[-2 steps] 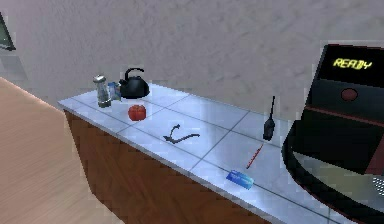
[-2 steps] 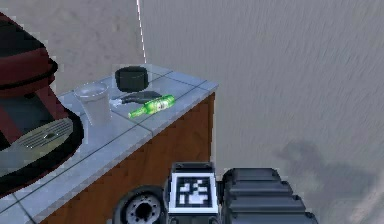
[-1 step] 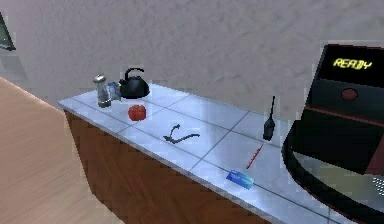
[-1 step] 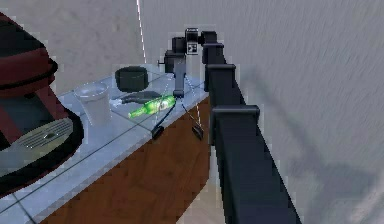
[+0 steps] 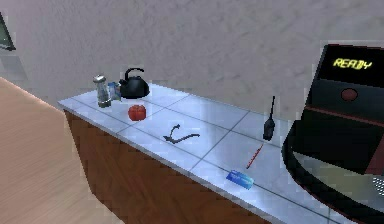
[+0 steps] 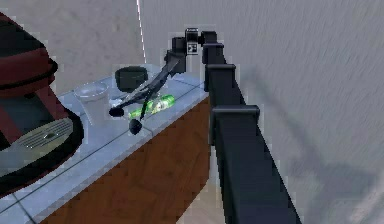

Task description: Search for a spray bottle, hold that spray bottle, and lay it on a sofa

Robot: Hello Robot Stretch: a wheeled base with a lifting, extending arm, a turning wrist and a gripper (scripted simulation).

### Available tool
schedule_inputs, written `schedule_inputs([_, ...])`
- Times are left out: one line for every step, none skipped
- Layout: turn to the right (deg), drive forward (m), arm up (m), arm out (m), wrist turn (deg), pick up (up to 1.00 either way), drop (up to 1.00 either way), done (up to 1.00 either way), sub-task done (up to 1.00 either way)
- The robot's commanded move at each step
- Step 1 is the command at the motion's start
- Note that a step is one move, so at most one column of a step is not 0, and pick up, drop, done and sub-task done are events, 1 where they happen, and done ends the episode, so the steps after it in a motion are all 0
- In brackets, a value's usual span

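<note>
Near the arm side view's centre, the gripper [image 6: 128,103] sits by a green object [image 6: 160,102] on the counter [image 6: 95,155]. Whether its fingers grasp anything, I cannot tell.

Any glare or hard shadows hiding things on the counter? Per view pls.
Forward view: even light on the countertop, soft shadows by the kettle, no glare; the machine's display glows yellow. Arm side view: the arm casts a grey shadow on the wall; the green thing near the gripper shows bright.
</note>
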Motion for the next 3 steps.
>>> schedule_inputs([0.0, 0.0, 0.0, 0.0, 45.0, 0.0, 0.0, 0.0, 0.0])
schedule_inputs([0.0, 0.0, 0.0, 0.0, 27.0, 0.0, 0.0, 0.0, 0.0])
schedule_inputs([0.0, 0.0, -0.14, 0.0, 0.0, 0.0, 0.0, 0.0, 0.0])
